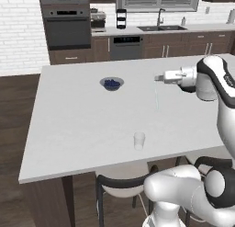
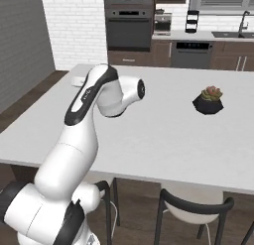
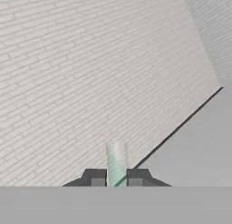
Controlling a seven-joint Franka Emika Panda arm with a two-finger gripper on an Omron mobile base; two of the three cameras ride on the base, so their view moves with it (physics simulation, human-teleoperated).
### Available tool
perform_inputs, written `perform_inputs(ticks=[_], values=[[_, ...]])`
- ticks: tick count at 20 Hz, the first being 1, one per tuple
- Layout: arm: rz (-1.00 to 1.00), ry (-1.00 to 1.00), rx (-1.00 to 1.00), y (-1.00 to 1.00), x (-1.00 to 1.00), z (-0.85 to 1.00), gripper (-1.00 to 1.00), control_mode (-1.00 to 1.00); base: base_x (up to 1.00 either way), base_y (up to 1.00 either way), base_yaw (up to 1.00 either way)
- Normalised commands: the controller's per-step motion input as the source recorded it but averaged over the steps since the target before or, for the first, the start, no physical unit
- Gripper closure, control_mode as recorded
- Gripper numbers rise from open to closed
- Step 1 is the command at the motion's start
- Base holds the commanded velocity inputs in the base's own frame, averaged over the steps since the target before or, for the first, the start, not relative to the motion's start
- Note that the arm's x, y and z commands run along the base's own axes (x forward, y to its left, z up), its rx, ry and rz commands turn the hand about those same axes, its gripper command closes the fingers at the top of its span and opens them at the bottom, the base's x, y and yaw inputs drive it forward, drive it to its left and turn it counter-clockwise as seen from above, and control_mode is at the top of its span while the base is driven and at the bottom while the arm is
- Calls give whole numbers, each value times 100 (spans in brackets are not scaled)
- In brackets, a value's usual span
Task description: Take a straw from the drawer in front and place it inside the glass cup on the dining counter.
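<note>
Hand view: gripper (image 3: pixel 117 178) narrowly closed, fingertips (image 3: pixel 96 177) pinching pale straw (image 3: pixel 116 162).

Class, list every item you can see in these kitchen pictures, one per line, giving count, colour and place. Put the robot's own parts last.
dining counter: one, white-grey top, fills the middle.
glass cup: one, clear, upright near the counter's front edge.
straw: one, pale greenish, hanging from the jaws above the counter.
blue bowl: one, grey-blue, dark blue contents, far part of the counter.
potted plant: one, black pot, on the counter.
chairs: two, black frame, pale seat, tucked under the front edge.
oven: one, dark, back wall.
sink tap: one, dark, back worktop.
gripper: one, white, jaws shut on the straw.
</note>
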Motion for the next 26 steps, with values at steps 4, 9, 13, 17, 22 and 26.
perform_inputs(ticks=[4,9,13,17,22,26], values=[[17,-13,9,62,0,-2,100,-100,0,0,0],[18,-17,8,9,-2,-22,100,-100,0,0,0],[18,-23,6,3,-6,-34,100,-100,0,0,0],[14,-19,2,0,-1,-35,100,-100,0,0,0],[9,-12,0,0,-4,-25,100,-100,0,0,0],[5,-14,-1,0,-15,-24,100,-100,0,0,0]])
